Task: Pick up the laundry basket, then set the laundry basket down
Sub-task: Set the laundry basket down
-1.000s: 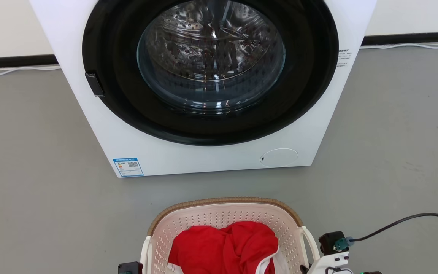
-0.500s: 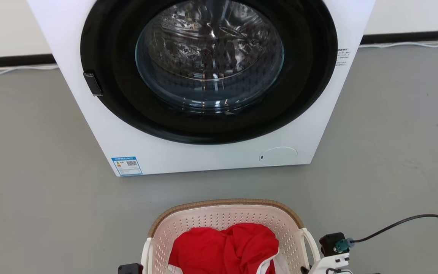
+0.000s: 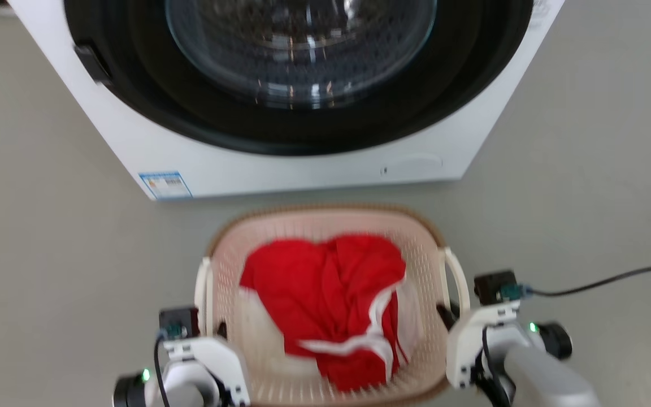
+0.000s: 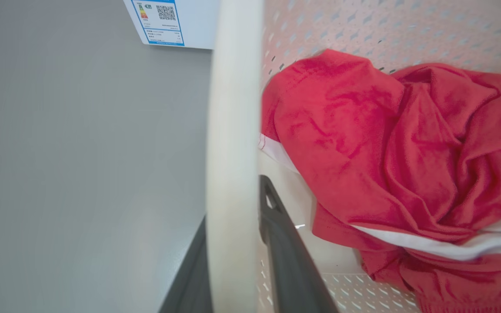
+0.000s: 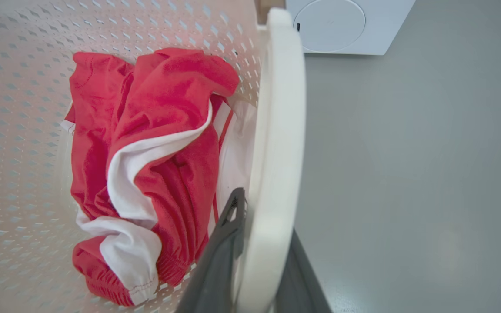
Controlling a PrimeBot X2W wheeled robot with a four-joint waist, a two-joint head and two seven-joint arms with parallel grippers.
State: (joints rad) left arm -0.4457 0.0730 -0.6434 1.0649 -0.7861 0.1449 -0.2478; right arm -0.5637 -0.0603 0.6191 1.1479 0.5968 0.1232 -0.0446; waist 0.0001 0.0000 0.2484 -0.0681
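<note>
Got both sides pinched: my left claw [image 4: 233, 202] is clamped on the laundry basket [image 3: 325, 217] by its left handle [image 4: 233, 108], one finger inside, one outside. My right claw [image 5: 268, 213] grips the right handle [image 5: 278, 108] the same way. The basket's between my arms, just in front of the washing machine [image 3: 303, 169], with a red garment [image 3: 325, 282] inside.

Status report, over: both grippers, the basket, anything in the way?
Left gripper shut on left handle, right gripper on right handle. Laundry basket holds red garment. Washing machine close ahead.
</note>
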